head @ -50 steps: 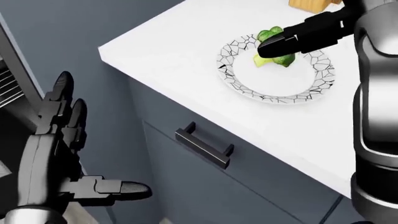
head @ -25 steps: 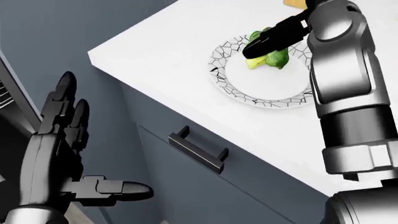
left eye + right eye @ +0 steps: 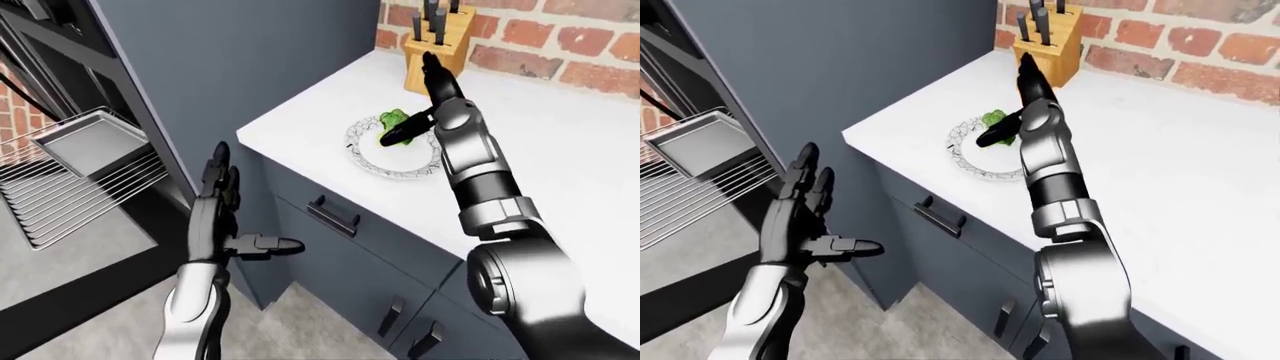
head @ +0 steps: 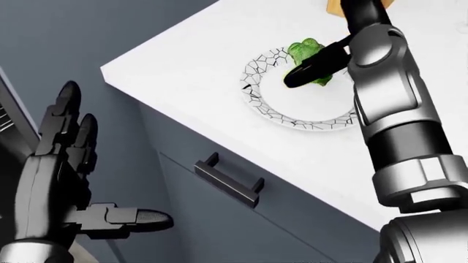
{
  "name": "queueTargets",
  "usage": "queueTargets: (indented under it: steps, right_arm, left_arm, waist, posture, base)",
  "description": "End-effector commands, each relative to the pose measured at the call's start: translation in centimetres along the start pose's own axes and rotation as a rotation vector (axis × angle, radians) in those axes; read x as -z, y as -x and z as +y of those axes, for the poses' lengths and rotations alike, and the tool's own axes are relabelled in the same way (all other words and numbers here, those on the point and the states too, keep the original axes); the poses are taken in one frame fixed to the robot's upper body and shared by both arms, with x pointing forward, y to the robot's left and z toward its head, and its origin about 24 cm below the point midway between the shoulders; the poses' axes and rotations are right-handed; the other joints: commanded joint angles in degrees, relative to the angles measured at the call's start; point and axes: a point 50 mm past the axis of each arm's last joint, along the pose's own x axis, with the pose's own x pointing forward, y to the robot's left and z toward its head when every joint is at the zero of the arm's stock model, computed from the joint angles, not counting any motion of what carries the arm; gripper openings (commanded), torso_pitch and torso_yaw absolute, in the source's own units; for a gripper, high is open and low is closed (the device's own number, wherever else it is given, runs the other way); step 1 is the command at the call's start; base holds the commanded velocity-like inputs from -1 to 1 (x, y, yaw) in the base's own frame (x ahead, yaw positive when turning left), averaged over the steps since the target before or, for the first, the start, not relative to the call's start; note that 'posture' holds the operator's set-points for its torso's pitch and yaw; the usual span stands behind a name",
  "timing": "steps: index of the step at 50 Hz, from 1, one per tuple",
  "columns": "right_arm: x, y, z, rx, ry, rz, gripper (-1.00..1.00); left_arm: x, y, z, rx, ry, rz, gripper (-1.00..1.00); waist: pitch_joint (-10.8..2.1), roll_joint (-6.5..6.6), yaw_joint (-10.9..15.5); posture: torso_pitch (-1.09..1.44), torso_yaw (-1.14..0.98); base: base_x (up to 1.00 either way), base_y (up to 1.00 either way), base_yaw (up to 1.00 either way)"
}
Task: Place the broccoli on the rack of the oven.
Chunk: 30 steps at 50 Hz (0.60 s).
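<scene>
Resting on the white worktop (image 4: pixel 182 55), a round plate (image 4: pixel 267 104) with a black crackle pattern holds the broccoli (image 4: pixel 303 52), the only food on it. I see my right hand (image 4: pixel 325 57) reaching over that plate from the right of the head view: one dark finger lies across the broccoli, another points up toward the knife block (image 3: pixel 440 45), so the fingers are spread and not closed round the vegetable. Whether the finger actually presses on the broccoli I cannot tell. My left hand (image 4: pixel 62 181) hangs at the lower left of the head view, beside the grey cabinet, palm flat, fingers straight, thumb stuck out, holding nothing. At the left edge of the left-eye view the oven (image 3: pixel 60 45) stands open; its wire rack (image 3: pixel 70 195) is pulled out, and a shallow metal tray (image 3: pixel 90 139) sits just above it. A drawer with a black handle (image 4: pixel 226 183) lies below the worktop edge.
</scene>
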Motion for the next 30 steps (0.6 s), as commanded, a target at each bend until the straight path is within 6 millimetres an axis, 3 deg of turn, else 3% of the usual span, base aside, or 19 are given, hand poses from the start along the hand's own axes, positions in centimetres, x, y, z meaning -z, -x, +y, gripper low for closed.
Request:
queueTargets:
  steps: [1,7,15,19,23,30]
  right_arm:
    - [-2.6,0.2,-1.7,0.058,-0.005,-0.1,1.0]
    - [-2.1,0.2,-1.2,0.046,-0.002,-0.096,0.98]
    - [-1.9,0.2,-0.8,0.034,0.003,-0.093,0.57]
    - [-1.8,0.1,-0.7,0.03,0.005,-0.093,0.57]
    - [-1.9,0.1,-0.7,0.03,0.007,-0.095,0.4]
    - [-1.6,0.0,-0.4,0.03,0.025,-0.093,0.33]
  left_arm:
    - [-1.5,0.0,-0.1,0.006,-0.004,-0.086,1.0]
    - [-1.6,0.0,-0.2,0.008,-0.002,-0.087,1.0]
    - [-1.6,0.1,-0.2,0.009,-0.002,-0.087,1.0]
    - [-1.6,0.1,-0.2,0.009,-0.002,-0.087,1.0]
    - [-1.5,0.0,-0.3,0.01,-0.001,-0.085,1.0]
    - [-1.5,0.0,-0.3,0.013,0.001,-0.088,1.0]
  waist:
    - [-1.52,-0.08,0.02]
    - [-1.54,-0.05,-0.01]
    - [-1.69,-0.01,-0.09]
    - [-1.78,0.03,-0.12]
    - [-1.88,0.05,-0.11]
    - [-2.06,0.03,-0.07]
  posture:
    - [0.0,0.0]
    - [0.0,0.0]
    - [0.0,0.0]
    - [0.0,0.0]
    - [0.0,0.0]
    - [0.0,0.0]
  base:
    - [0.0,0.0,0.0]
    - [0.0,0.0,0.0]
    - [0.0,0.0,0.0]
    - [0.0,0.0,0.0]
    - [0.0,0.0,0.0]
    - [0.0,0.0,0.0]
